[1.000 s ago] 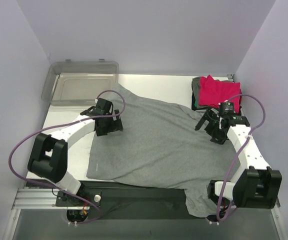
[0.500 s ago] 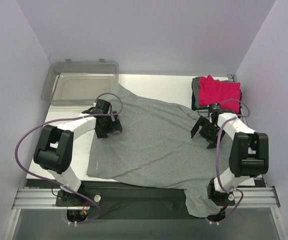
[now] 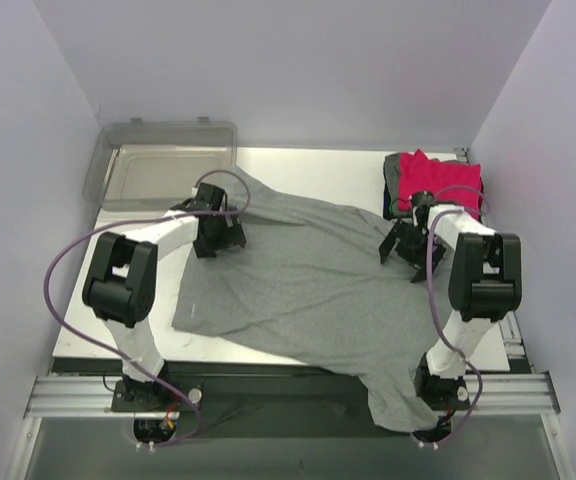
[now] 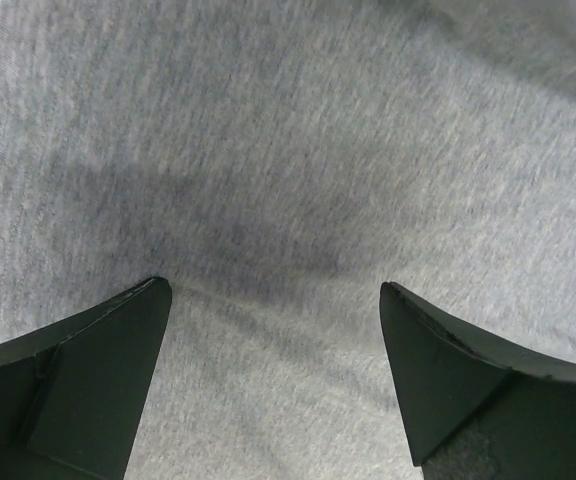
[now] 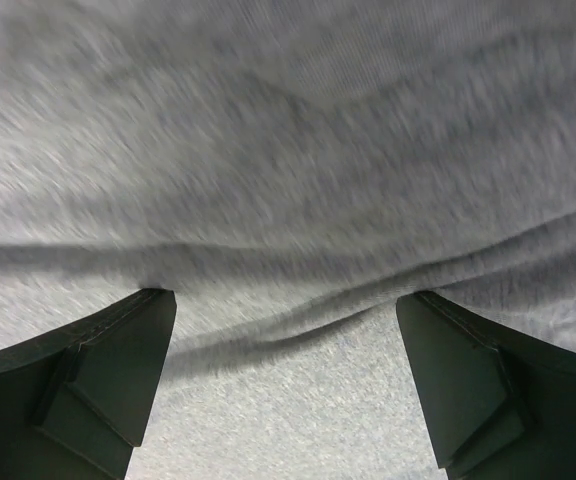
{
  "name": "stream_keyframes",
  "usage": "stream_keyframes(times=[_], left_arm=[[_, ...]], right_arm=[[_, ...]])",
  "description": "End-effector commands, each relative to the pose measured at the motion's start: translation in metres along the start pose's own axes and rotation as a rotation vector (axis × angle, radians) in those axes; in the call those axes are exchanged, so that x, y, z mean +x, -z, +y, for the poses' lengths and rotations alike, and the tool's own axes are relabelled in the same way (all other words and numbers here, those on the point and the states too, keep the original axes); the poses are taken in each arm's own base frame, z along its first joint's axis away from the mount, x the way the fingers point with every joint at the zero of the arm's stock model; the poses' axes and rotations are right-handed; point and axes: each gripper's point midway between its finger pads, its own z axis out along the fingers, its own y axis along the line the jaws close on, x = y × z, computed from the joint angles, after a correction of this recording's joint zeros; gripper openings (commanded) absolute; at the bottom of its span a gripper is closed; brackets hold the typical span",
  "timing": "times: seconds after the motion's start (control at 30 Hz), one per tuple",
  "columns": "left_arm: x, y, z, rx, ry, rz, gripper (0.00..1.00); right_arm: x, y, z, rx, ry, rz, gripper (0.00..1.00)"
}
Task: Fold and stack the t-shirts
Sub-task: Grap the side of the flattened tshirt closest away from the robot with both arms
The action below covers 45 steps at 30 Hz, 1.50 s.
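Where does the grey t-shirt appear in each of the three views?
Top external: the grey t-shirt lies spread across the table, one end hanging over the near edge.
Left wrist: it fills the picture behind the open left tool.
Right wrist: it fills the picture, wrinkled, behind the open right tool.
Shared landmark: the tools, left and right, above the shirt in the top view.

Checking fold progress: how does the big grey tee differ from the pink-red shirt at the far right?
The grey tee lies unfolded across the table, one end hanging over the near edge; the pink-red shirt is folded atop a stack. The grey tee covers far more area than the pink-red shirt. Both are cloth shirts.
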Motion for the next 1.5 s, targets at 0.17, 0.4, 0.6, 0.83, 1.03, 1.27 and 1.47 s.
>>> stream_keyframes(times=[0.17, 0.4, 0.6, 0.83, 1.03, 1.27, 1.47], left_arm=[[-0.027, -0.016, 0.01, -0.095, -0.065, -0.037, 0.97], [-0.045, -0.017, 0.005, -0.11, -0.084, -0.075, 0.97], [-0.062, 0.001, -0.015, -0.068, -0.125, -0.139, 0.97], [-0.069, 0.043, -0.039, -0.018, -0.151, -0.226, 0.97], [-0.045, 0.058, -0.026, -0.017, -0.102, -0.194, 0.97], [-0.001, 0.058, 0.003, -0.055, -0.066, -0.13, 0.97], [0.021, 0.04, 0.011, -0.043, -0.028, -0.066, 0.97]], right_arm=[[-0.038, -0.002, 0.013, 0.041, 0.006, -0.032, 0.99], [-0.062, -0.006, 0.027, 0.038, 0.031, -0.031, 0.99], [-0.07, 0.013, 0.046, -0.031, 0.092, -0.062, 0.99], [-0.071, 0.05, 0.047, -0.079, 0.175, -0.135, 0.99], [-0.031, 0.062, 0.048, -0.102, 0.228, -0.113, 0.99], [0.025, 0.04, 0.036, -0.068, 0.246, 0.006, 0.99], [0.038, 0.024, 0.027, -0.037, 0.237, 0.06, 0.99]])
